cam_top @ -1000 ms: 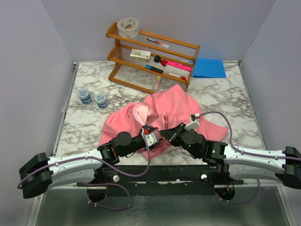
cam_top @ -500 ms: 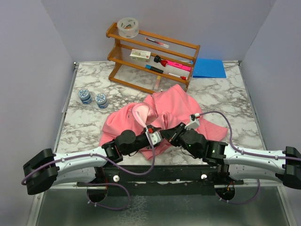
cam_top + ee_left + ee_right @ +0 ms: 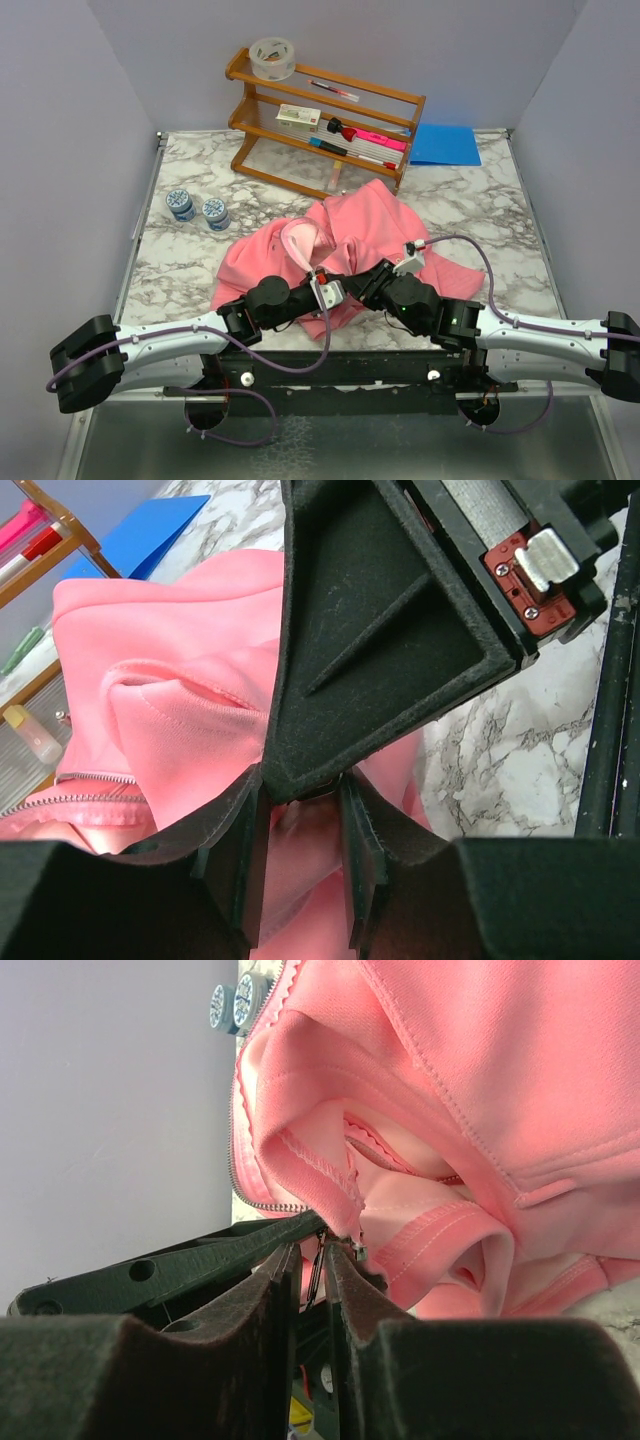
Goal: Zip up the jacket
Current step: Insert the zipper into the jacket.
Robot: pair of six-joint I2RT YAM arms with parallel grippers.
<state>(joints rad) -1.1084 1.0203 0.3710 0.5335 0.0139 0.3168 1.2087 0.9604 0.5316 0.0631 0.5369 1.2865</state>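
Soft pink fleece jacket (image 3: 370,222) crumpled on marbled bench (image 3: 480,200), unzipped, paler lining showing. Zipper teeth (image 3: 232,1150) visible only from the wrists. Right jaws narrowly parted at hem; left jaws straddling fabric, grip unclear.

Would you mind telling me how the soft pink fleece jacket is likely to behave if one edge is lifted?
The soft pink fleece jacket lies crumpled in folds, so it would probably sag and drape rather than hold shape. Pushed, it would probably bunch up on the marble table.
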